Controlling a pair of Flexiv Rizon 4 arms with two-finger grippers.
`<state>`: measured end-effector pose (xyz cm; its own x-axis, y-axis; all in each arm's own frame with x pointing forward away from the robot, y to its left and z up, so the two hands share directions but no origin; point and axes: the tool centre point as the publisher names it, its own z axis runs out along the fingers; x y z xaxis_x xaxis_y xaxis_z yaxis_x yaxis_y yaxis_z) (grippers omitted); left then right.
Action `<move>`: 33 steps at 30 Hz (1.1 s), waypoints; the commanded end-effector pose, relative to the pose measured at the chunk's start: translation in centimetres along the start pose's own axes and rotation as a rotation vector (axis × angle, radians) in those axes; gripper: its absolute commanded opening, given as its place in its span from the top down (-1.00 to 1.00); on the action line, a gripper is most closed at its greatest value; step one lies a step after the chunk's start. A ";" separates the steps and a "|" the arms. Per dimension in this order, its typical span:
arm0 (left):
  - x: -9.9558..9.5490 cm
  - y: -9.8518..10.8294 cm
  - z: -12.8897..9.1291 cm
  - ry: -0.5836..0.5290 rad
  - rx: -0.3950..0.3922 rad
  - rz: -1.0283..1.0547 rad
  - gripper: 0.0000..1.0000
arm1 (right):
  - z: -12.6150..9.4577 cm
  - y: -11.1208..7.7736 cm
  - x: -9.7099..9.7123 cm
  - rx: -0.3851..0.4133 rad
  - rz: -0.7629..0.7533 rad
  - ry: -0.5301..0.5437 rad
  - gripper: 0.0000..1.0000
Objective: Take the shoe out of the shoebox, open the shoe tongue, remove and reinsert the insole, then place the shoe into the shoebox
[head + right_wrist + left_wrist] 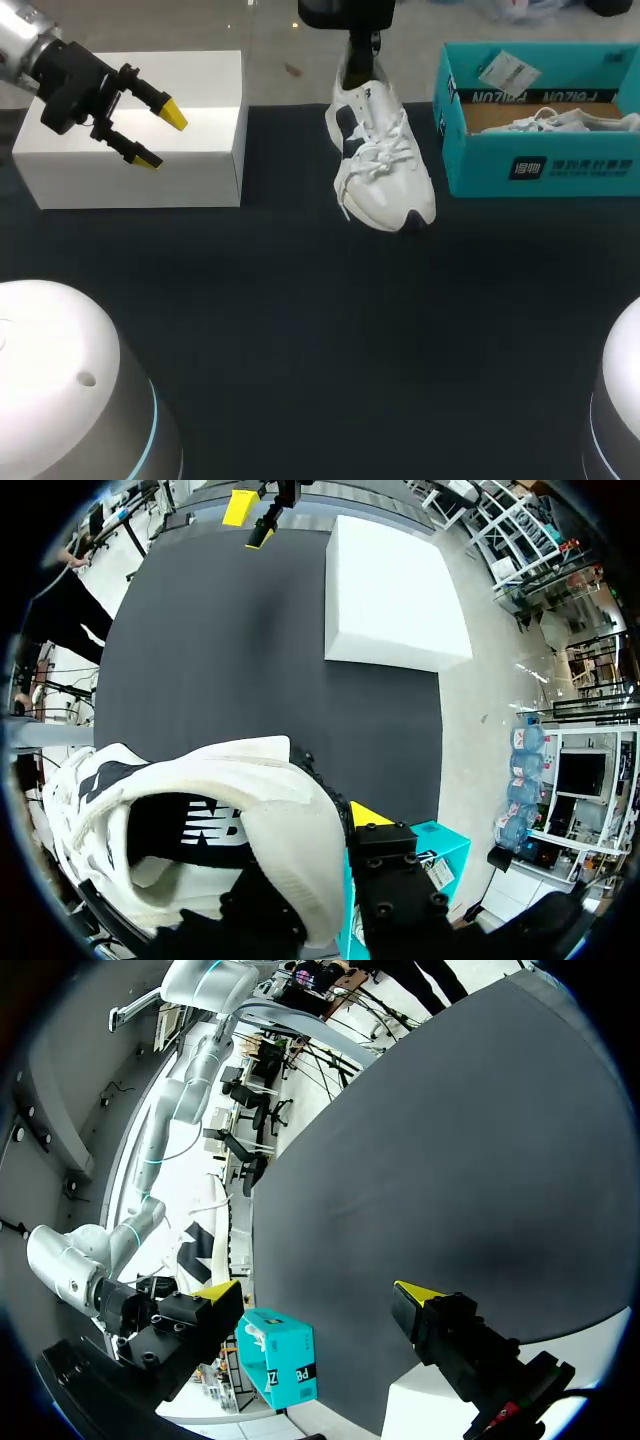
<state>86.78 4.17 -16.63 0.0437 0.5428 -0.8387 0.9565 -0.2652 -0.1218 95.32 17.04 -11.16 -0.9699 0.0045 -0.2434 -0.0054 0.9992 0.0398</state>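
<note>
While its heel rim sits in the right pincer (360, 62), which seems clamped on it with one finger hidden inside, the white shoe (385, 170) hangs toe-down above the bench (300, 330), a logo printed inside. Just right, the teal shoebox (545, 170) bears dark print and holds a tag (508, 72) and a second shoe (570, 122). The left pincer (162, 138) gapes above a white box (200, 90).

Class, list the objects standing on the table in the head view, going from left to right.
white box → teal shoebox
</note>
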 end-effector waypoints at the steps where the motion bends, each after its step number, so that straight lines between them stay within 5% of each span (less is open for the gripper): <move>1: -0.1 0.1 -0.1 0.003 0.002 0.000 -1.00 | -0.5 -0.2 0.2 -0.002 0.000 -0.002 1.00; 13: -0.1 0.1 -0.1 0.003 0.002 0.000 -1.00 | -0.5 -0.2 0.2 -0.002 0.000 -0.002 1.00; 18: -0.1 0.1 -0.1 0.003 0.002 0.000 -1.00 | 0.7 -3.7 -2.0 -0.006 -0.051 0.014 1.00; 33: -0.1 0.1 -0.1 0.003 0.002 0.000 -1.00 | 2.0 -17.2 -12.8 -0.027 -0.097 0.020 1.00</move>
<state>86.78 4.18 -16.63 0.0436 0.5428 -0.8387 0.9565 -0.2651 -0.1218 107.03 2.59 -11.09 -0.9668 -0.0900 -0.2393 -0.0897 0.9959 -0.0121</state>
